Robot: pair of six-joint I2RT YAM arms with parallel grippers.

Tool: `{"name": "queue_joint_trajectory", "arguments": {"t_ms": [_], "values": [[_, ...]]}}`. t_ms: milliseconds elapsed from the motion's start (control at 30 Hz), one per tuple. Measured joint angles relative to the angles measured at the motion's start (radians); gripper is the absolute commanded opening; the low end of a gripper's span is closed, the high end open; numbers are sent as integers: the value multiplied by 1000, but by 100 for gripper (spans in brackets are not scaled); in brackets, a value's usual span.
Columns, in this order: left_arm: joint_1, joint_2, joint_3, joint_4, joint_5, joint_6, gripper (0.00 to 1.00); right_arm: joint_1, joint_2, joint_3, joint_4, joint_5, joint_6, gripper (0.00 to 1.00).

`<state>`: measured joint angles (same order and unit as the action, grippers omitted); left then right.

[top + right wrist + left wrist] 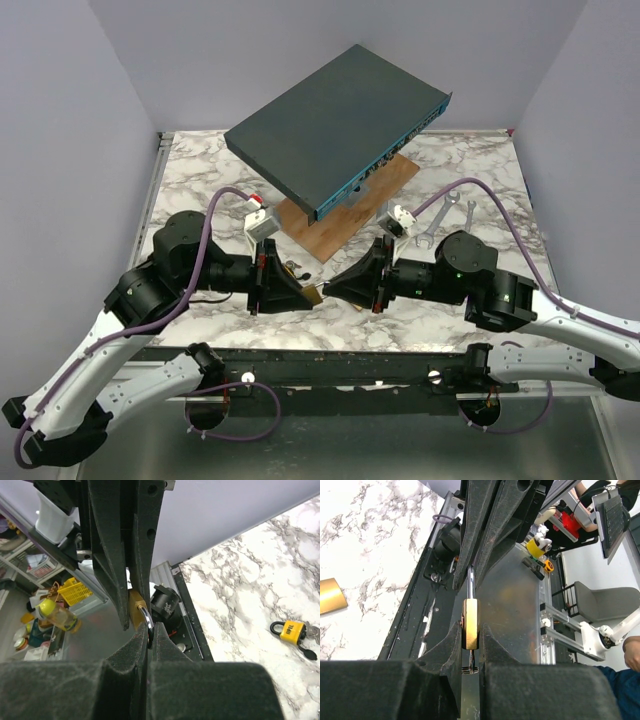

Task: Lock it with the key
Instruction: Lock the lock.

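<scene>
Marble worktop (200, 170) lies under both arms, which meet nose to nose above its near edge. Left end effector (471, 632) is clamped narrow on the brass padlock (470, 622); right end effector (150, 630) pinches its shackle (145, 616). The lock's long axis runs straight between them, so any push probably goes along that line. A yellow padlock (291, 631) with keys (311, 636) lies just beside the left arm.

Padlock (136, 611) — mostly hidden between fingers (112, 555)
</scene>
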<state>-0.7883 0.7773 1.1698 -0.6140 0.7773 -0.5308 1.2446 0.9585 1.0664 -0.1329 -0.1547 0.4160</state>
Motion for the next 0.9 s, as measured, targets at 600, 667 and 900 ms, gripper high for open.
{"name": "queue_joint_trajectory", "arguments": {"t_ms": [600,667,900], "values": [[-13,56,-9,-26,-3,11,0,0,0,-4,-85,51,-25,1],[-13,56,-11,-25,-13,17,0,0,-1,-3,-90,73,-24,4],[-14,55,-49,26,-35,26,0,8,-14,-3,-124,141,-24,1]]}}
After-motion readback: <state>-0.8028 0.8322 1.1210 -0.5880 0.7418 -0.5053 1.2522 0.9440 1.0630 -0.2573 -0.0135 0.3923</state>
